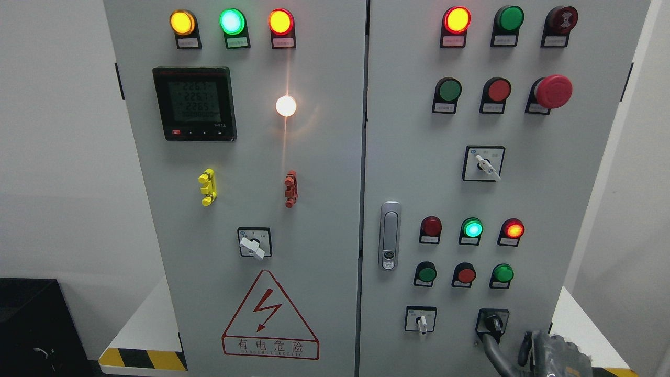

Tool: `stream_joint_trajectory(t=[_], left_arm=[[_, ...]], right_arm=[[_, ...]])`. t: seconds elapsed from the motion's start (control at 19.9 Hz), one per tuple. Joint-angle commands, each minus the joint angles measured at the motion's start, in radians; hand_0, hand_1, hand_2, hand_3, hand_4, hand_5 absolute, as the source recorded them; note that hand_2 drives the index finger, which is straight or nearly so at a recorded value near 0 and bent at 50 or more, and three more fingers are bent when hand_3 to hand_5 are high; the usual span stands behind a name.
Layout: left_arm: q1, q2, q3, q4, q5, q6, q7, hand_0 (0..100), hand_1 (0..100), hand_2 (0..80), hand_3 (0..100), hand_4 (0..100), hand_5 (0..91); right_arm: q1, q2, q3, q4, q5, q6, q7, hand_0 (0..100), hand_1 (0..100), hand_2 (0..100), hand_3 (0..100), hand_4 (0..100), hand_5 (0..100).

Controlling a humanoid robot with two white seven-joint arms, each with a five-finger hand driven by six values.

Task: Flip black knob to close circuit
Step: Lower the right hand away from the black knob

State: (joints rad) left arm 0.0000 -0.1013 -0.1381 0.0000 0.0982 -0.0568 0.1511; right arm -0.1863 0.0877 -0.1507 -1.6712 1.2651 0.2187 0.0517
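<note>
where the right hand [528,351] rises, its fingers [492,340] touch the black knob [492,320].

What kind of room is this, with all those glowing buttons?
Probably an electrical control room or a training lab. A grey control cabinet carries lit indicator lamps, a digital meter and a high-voltage warning triangle. The robot's right hand reaches the black knob.

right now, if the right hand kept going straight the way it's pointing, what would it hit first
The right hand points up and left from the lower right corner, so the black knob looks first in line; one dark finger seems already at its base. Contact is hard to judge from this one view.
</note>
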Motion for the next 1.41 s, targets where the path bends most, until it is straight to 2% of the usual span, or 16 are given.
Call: stream_joint_trajectory(t=[0.0,0.1,0.2,0.4,0.55,0.7,0.75,0.9,0.95,1.05,1.15,1.2,1.36], left_arm=[[0.023,0.000,0.000,-0.029,0.000,0.000,-0.001,12,56,0.0,0,0,0.0],[0.023,0.000,0.000,-0.029,0.000,0.000,-0.001,12,56,0.0,0,0,0.0],[0.023,0.000,0.000,-0.029,0.000,0.000,-0.001,12,56,0.0,0,0,0.0],[0.023,0.000,0.000,-0.029,0.000,0.000,-0.001,12,56,0.0,0,0,0.0],[0.023,0.000,0.000,-0.029,0.000,0.000,-0.001,12,56,0.0,0,0,0.0],[0.021,0.000,0.000,-0.029,0.000,0.000,-0.001,12,56,0.0,0,0,0.0],[0.023,0.000,0.000,-0.029,0.000,0.000,-0.001,12,56,0.0,0,0,0.0],[0.023,0.000,0.000,-0.029,0.000,0.000,-0.001,12,56,0.0,0,0,0.0],[0.023,0.000,0.000,-0.029,0.000,0.000,-0.001,12,56,0.0,0,0,0.0],[0.021,0.000,0.000,-0.029,0.000,0.000,-0.001,12,56,0.0,0,0,0.0],[0.023,0.000,0.000,-0.029,0.000,0.000,-0.001,12,56,0.0,0,0,0.0],[0.023,0.000,0.000,-0.029,0.000,0.000,-0.001,12,56,0.0,0,0,0.0],[0.021,0.000,0.000,-0.029,0.000,0.000,-0.001,12,56,0.0,0,0,0.0]], right_arm=[[0.050,0.004,0.054,-0.064,-0.001,-0.005,0.004,0,0,80,100,96,100],[0.071,0.006,0.054,-0.097,-0.039,-0.005,0.000,0,0,79,100,95,100],[0.090,0.010,0.053,-0.134,-0.146,-0.004,-0.004,0,0,75,100,93,100],[0.142,0.015,0.048,-0.208,-0.298,-0.004,-0.007,0,0,68,96,87,95],[0.189,0.015,0.052,-0.249,-0.504,-0.005,-0.065,0,0,62,93,85,90],[0.251,0.018,0.054,-0.306,-0.677,-0.012,-0.096,0,0,54,84,79,78],[0.269,0.021,0.060,-0.324,-0.725,-0.030,-0.107,0,0,48,76,71,70],[0.326,0.033,0.063,-0.354,-0.881,-0.114,-0.148,0,0,37,61,56,53],[0.343,0.035,0.065,-0.361,-0.941,-0.131,-0.154,0,0,36,59,54,50],[0.372,0.034,0.066,-0.375,-1.065,-0.156,-0.161,0,0,30,50,46,40],[0.396,0.034,0.066,-0.380,-1.182,-0.166,-0.167,0,0,27,45,42,36],[0.407,0.032,0.066,-0.378,-1.232,-0.186,-0.167,0,0,23,41,38,29],[0.438,0.032,0.066,-0.378,-1.343,-0.240,-0.159,0,0,19,35,31,17]])
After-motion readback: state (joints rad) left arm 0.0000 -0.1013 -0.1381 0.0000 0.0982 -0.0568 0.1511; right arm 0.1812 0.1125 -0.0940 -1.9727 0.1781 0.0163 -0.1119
